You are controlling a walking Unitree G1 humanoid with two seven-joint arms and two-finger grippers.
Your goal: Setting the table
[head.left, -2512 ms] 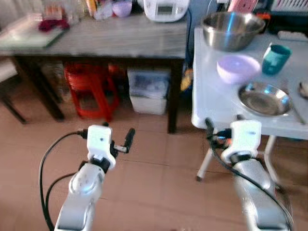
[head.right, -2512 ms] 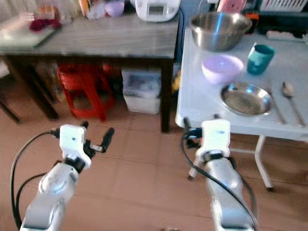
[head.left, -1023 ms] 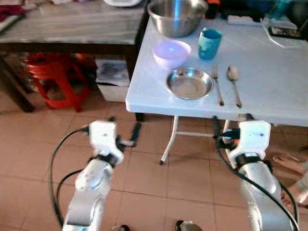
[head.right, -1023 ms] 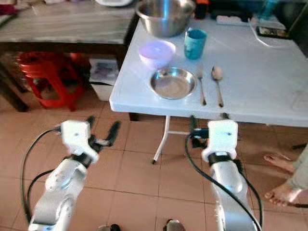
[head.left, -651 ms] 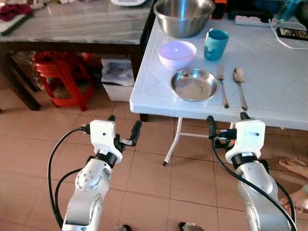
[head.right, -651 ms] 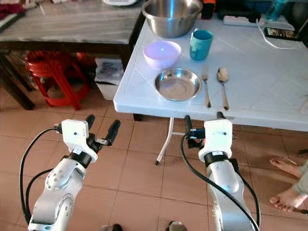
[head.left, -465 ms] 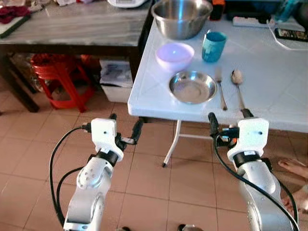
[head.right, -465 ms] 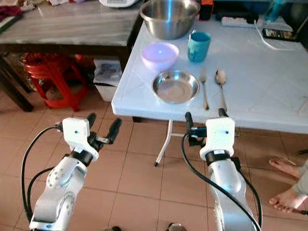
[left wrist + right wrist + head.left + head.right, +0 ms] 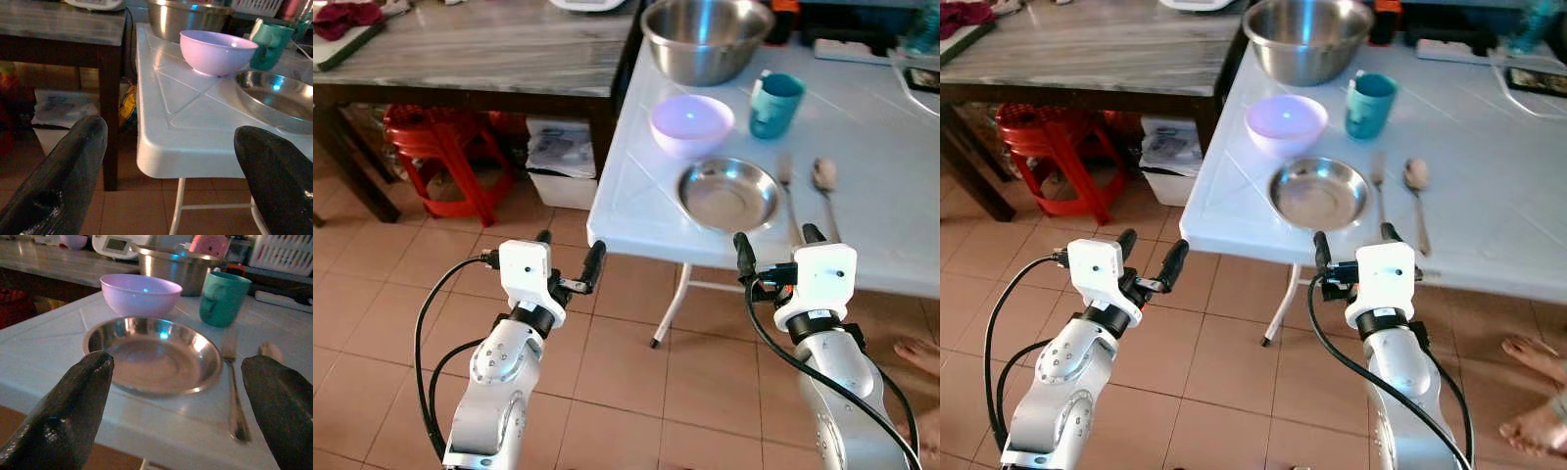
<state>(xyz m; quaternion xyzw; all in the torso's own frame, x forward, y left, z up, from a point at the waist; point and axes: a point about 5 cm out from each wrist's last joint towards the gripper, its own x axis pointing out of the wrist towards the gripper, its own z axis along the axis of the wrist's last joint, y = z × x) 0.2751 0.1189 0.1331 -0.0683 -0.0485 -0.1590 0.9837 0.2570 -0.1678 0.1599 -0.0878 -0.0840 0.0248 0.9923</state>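
A white folding table (image 9: 1489, 225) carries the place setting near its front left corner. A shallow steel plate (image 9: 1318, 193) sits close to the front edge, with a lilac bowl (image 9: 1286, 121) just behind it toward the left edge. A teal mug (image 9: 1370, 105) stands behind the plate, right of the bowl, and a large steel mixing bowl (image 9: 1308, 37) sits at the back left corner. A fork (image 9: 1378, 186) and a spoon (image 9: 1417, 186) lie side by side just right of the plate, handles toward the front edge.

The right gripper (image 9: 1351, 247) hovers just off the front edge, facing the plate, fingers spread apart and empty. The left gripper (image 9: 1149, 255) hangs over the tiled floor (image 9: 1224, 372), left of the table's corner, fingers likewise apart. A wooden side table (image 9: 1087, 49) stands at the white table's left edge, a red stool (image 9: 1043, 147) beneath it.
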